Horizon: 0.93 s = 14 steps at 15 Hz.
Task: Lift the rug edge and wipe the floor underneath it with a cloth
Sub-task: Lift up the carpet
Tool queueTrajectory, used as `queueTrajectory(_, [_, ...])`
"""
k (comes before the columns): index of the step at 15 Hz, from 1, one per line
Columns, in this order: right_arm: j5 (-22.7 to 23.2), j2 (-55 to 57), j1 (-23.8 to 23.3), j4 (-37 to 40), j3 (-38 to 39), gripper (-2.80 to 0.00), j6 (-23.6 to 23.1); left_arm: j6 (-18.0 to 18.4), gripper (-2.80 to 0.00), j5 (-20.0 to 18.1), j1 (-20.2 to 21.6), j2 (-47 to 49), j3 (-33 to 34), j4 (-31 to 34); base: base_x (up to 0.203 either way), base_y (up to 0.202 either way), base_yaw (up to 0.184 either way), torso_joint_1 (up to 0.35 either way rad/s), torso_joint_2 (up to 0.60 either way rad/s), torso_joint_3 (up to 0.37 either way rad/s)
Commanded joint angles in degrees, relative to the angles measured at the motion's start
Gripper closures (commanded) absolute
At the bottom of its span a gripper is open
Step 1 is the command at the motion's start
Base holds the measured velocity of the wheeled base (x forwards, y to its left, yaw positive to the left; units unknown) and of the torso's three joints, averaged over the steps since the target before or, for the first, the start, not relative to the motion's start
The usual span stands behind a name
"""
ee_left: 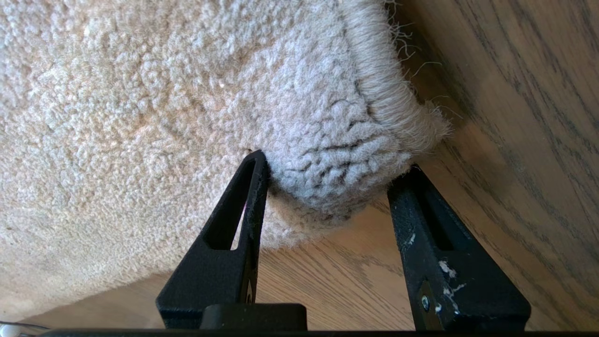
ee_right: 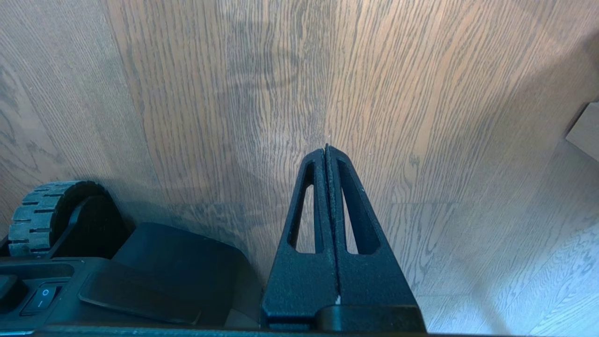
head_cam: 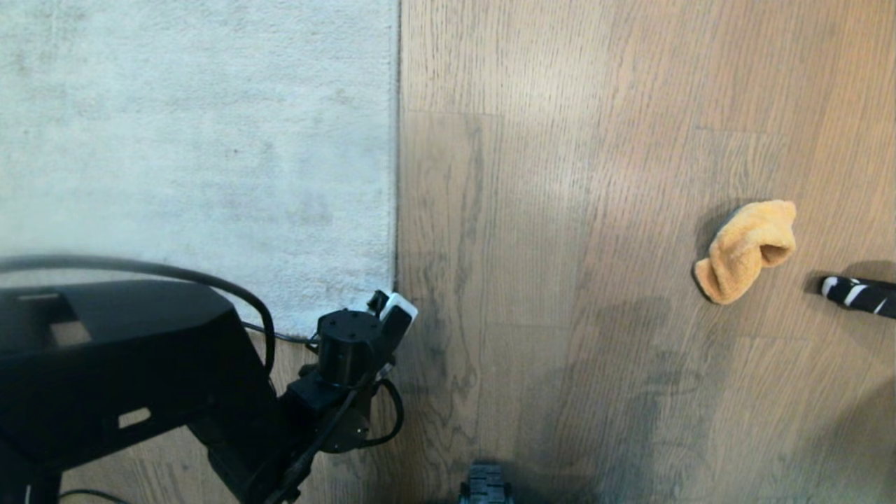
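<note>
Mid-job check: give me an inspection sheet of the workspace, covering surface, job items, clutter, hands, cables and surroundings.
Surface: wood-grain floor, bare right of the rug.
Job's things: rug corner bunched between the left fingers, the rest of the rug flat; cloth crumpled on the floor, far right of the rug, untouched.
Clutter: black-and-white striped object at the right edge, beside the cloth.
Hands: left hand at the rug corner, fingers pressing it from both sides; right hand shut, empty, above bare floor beside the base.
Cables: black cable looping over the left arm, above the rug.
Surroundings: robot wheel on the floor; pale box corner at the right wrist view's edge.
</note>
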Motion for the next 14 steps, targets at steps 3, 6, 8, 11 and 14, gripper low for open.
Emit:
queueTrajectory(3, [0.0, 0.0, 0.0, 0.0, 0.0, 0.0, 0.0, 0.1, 0.0, 0.5, 0.7, -3.5, 1.6, -0.4, 0.0, 0.0, 0.0, 0.0, 0.0, 0.0])
queueTrajectory(6, [0.0, 0.0, 0.0, 0.0, 0.0, 0.0, 0.0, 1.4, 0.0, 0.6, 1.6, -6.5, 2.6, -0.3, 0.0, 0.0, 0.0, 0.0, 0.0, 0.0])
queueTrajectory(8, [0.0, 0.0, 0.0, 0.0, 0.0, 0.0, 0.0, 2.2, 0.0, 0.6, 2.2, -8.4, 3.1, -0.3, 0.0, 0.0, 0.0, 0.0, 0.0, 0.0])
queueTrajectory(11, [0.0, 0.0, 0.0, -0.1, 0.0, 0.0, 0.0, 2.4, 0.0, 0.6, 3.1, -11.6, 5.0, -0.2, 0.0, 0.0, 0.0, 0.0, 0.0, 0.0])
queueTrajectory(14, [0.0, 0.0, 0.1, 0.0, 0.0, 0.0, 0.0, 2.4, 0.0, 0.5, 4.0, -15.3, 7.4, -0.2, 0.0, 0.0, 0.0, 0.0, 0.0, 0.0])
